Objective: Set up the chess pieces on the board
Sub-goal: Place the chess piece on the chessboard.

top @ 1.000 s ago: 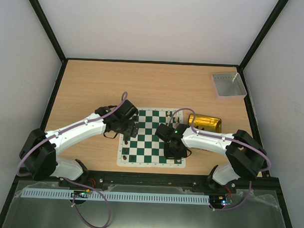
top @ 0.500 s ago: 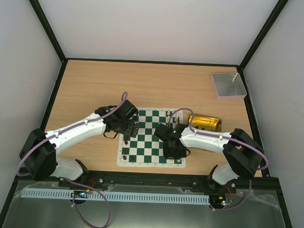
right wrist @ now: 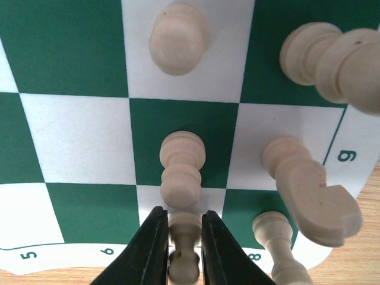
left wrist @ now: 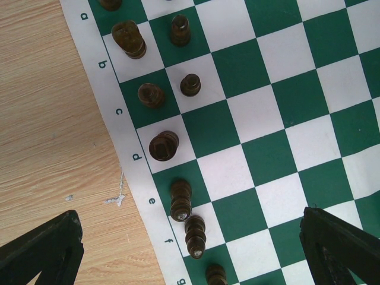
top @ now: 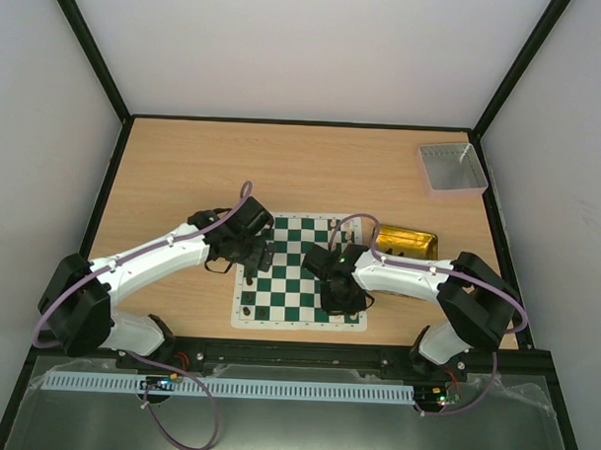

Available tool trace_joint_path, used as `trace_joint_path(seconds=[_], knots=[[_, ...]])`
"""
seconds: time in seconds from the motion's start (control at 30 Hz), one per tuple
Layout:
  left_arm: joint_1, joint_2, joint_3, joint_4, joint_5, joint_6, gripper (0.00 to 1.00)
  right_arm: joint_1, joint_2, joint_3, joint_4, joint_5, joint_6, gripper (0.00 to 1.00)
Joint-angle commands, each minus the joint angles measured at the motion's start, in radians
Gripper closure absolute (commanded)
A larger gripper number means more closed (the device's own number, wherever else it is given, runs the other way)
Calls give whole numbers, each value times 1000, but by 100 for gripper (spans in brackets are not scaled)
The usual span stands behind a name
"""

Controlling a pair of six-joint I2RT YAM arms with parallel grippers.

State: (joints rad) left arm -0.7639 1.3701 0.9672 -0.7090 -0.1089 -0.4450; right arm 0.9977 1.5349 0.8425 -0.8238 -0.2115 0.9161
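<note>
Our right gripper has its two fingers pressed close on a small cream pawn, one finger on each side, and to us it looks like a pinch. The cream pawn is down at the edge of the board, close to the board's near right corner. We cannot tell if its foot is on a square. Around it we see more cream pieces on squares. Another pawn is just past it, a round pawn is further in, and a horse is beside the corner. Our left gripper has its fingers spread wide and holds nothing. It hangs over the left edge of the board, where the dark pieces stand. The row next to that edge looks full in this view, but the second row shows only two. We see no pieces on the middle squares. A yellow tray lies just beside the right edge of the board, and a grey tray sits in the far right corner of the desk. We can see dark pieces inside the yellow one. We think the job is well under way but not done. Both sides have pieces on the board, the rows have gaps, and the pinched pawn needs to be let go on its square.
</note>
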Motion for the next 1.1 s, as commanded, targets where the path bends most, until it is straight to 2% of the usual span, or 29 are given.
trace_joint_path(seconds=[0.0,0.43,0.63,1.07], knots=[[-1,-10,-6,-12,-9,0,1,9,17,19,-6,5,-5,83],[-2,-12,-7,-12,-8,-2,1,9,11,24,-12,-4,-19,76],[-1,-13,-7,-12,-13,-3,1,9,-6,64,-65,29,-48,65],[-2,-52,8,-49,-17,-9,1,-9,-49,201,-257,134,-105,65]])
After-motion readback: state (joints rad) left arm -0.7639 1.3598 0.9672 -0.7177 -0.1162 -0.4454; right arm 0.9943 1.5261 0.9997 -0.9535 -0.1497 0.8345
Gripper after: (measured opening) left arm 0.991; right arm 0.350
